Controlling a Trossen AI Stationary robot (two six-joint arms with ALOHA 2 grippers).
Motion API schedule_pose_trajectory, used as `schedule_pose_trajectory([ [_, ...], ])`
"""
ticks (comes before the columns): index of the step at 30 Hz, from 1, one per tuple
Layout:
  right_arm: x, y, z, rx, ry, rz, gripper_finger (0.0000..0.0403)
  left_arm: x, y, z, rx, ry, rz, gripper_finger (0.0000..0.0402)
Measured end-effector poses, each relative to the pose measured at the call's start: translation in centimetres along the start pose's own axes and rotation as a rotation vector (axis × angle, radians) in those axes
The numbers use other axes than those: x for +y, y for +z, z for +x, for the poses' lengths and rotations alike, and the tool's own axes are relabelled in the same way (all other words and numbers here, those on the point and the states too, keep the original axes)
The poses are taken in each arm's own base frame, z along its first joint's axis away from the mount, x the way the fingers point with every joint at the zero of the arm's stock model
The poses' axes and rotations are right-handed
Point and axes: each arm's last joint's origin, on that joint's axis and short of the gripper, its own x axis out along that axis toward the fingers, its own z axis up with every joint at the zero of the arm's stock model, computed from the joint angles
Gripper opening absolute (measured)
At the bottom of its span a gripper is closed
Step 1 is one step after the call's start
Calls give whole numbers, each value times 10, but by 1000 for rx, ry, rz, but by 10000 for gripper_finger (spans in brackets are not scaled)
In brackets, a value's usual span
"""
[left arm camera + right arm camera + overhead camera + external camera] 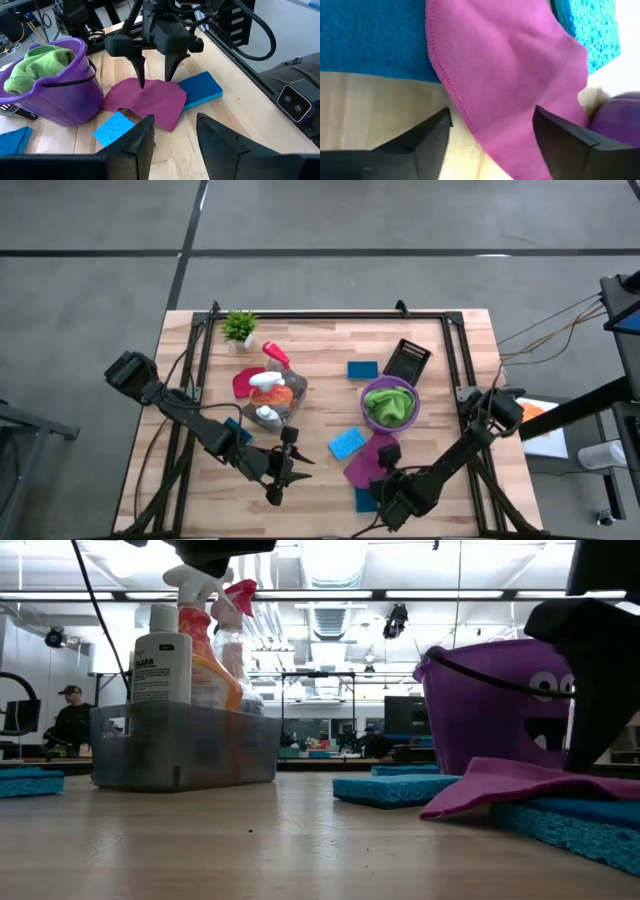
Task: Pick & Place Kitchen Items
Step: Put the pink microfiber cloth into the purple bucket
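- Three small blue rectangular sponges (347, 444) lie on the wooden bench (320, 395) around the purple plastic bucket (389, 402), a fourth by the grey caddy; one flat magenta cloth (365, 461) lies just beside the bucket, overlapping a sponge, its long axis running away from the bucket.
- One green cloth (388, 407) sits bunched inside the bucket.
- Right claw (154, 74) points down at a slant over the magenta cloth, fingers apart, straddling its edge.
- Left claw (277, 470) hovers well apart from the bucket, fingers apart, empty.
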Motion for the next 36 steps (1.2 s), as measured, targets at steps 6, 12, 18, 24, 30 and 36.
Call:
schedule_pose_trajectory([
  [6, 2, 1, 4, -4, -3, -12, 183, 0, 0, 0, 0, 1, 0, 148],
  [12, -2, 2, 8, -35, -81, -6, 67, 0, 0, 0, 0, 1, 0, 148],
  [18, -1, 2, 5, -50, -82, -12, 18, 0, 0, 0, 0, 1, -1, 148],
  [24, -8, 4, -14, -99, -54, 13, 18, 0, 0, 0, 0, 1, -1, 148],
  [30, -22, 5, -46, -208, -51, 56, 18, 0, 0, 0, 0, 1, -1, 147],
  [36, -33, 4, -65, -218, 50, 137, 18, 0, 0, 0, 0, 1, -1, 147],
])
